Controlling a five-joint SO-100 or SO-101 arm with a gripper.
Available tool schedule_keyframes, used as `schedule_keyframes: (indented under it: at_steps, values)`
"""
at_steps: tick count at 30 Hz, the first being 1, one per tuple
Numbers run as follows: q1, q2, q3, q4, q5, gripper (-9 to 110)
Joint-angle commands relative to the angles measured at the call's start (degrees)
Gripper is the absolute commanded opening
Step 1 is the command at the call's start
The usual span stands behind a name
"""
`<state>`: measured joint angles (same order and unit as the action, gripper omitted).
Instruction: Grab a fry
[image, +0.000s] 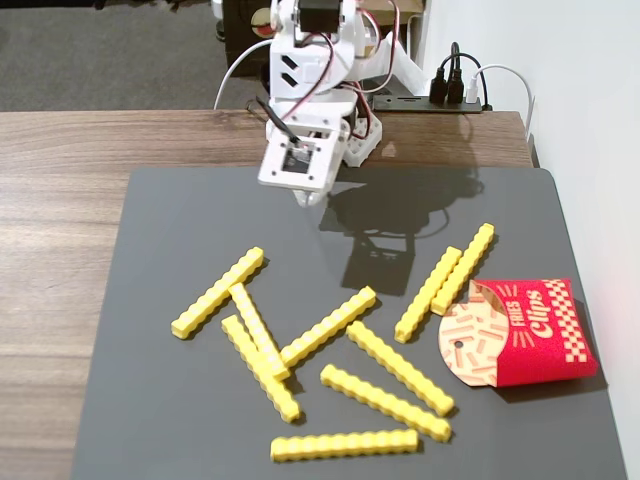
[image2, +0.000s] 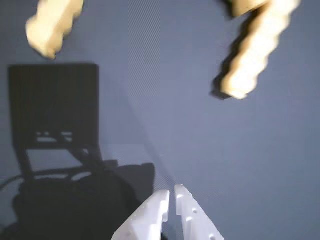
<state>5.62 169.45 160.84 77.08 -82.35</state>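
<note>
Several yellow crinkle-sided fries lie scattered on the dark grey mat (image: 150, 220). The nearest to the arm is a slanted fry (image: 218, 292) at the left; another fry (image: 329, 326) lies mid-mat. My white gripper (image: 311, 194) hangs over the mat's far edge, well short of all the fries. In the wrist view the gripper (image2: 171, 193) has its jaws together with only a thin slit between them and nothing held. Two blurred fry ends show at the top of that view, one on the left (image2: 52, 27) and one on the right (image2: 250, 60).
A red "Fries" carton (image: 530, 330) lies on its side at the mat's right edge, next to two fries (image: 463, 268). The mat lies on a wooden table (image: 60, 200). A power strip with cables (image: 445, 95) is to the right of the arm, and a white wall (image: 600, 120) at the right.
</note>
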Motion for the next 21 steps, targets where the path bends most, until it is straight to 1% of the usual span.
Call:
schedule_keyframes:
  at_steps: [1, 11, 16, 21]
  values:
    - [3.6, -5.45, -6.15, -1.85, 1.49, 0]
    - [13.71, -19.6, -13.36, -8.79, 1.76, 0]
    - [15.73, -25.49, -15.73, -13.1, 3.78, 1]
    - [15.56, -32.87, -20.57, -13.18, 8.0, 1]
